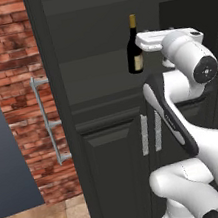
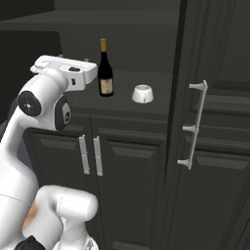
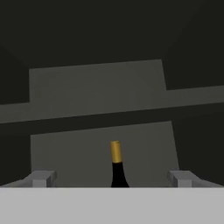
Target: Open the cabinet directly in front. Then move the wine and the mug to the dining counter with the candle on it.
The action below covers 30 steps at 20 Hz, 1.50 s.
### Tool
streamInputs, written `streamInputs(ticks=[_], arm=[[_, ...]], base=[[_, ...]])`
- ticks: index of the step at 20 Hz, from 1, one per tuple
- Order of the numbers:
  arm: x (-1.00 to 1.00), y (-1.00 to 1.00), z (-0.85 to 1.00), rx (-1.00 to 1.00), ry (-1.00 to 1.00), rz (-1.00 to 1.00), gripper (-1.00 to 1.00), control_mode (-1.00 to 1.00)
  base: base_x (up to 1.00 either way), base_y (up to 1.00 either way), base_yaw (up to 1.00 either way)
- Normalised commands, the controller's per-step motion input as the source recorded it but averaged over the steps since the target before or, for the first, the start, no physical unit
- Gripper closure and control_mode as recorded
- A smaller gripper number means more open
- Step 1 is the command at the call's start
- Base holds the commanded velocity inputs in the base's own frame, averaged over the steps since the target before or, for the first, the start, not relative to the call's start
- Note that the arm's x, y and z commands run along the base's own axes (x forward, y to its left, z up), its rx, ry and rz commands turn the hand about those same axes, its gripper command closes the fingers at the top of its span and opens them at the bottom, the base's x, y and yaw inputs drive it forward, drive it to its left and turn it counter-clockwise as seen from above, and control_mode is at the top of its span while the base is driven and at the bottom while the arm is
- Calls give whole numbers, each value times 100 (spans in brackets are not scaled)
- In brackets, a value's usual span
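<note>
Gripper (image 3: 112,178) fingers stood spread wide apart in the hand view, holding nothing, with the gold-capped neck of the wine (image 3: 116,165) rising midway between the two tips and further in. That bottle stood upright on a shelf of the cabinet (image 2: 136,112), whose upper doors were swung open. From the right base view the wine (image 2: 105,71) sat near the middle of the shelf, its pale label facing forward, with the white mug (image 2: 142,93) just beside it on the right, apart from it and much shorter. The arm's white hand reached in level from the left at about the height of the bottle's shoulder, its front end close to the glass; whether it touched could not be told. One open door (image 2: 210,127) stood edge-on at the right, with its silver handle (image 2: 193,124) running vertically. In the left base view the wine (image 1: 134,48) appeared just left of the hand, and the other open door (image 1: 60,114) stood at the left with its handle (image 1: 48,119) against a brick wall (image 1: 13,72). Below the shelf, the lower doors (image 2: 93,195) were closed, their two handles side by side.
</note>
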Motion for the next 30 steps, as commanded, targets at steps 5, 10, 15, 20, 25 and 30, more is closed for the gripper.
streamInputs(ticks=[5, 10, 15, 20, 25, 30], arm=[[5, -3, 1, 0, 0, 0, -100, -100], [9, -5, 0, 0, 0, 1, -100, -100], [18, -3, 0, 0, 0, 2, -100, -100], [21, -1, 0, 0, 0, 2, -100, -100], [22, -2, 0, 0, 0, 1, -100, -100], [22, -8, 0, 0, 0, 2, -100, -100]], base=[[0, 0, 0], [0, 0, 0], [0, 0, 0], [0, 0, 0], [0, 0, 0], [0, 0, 0]])
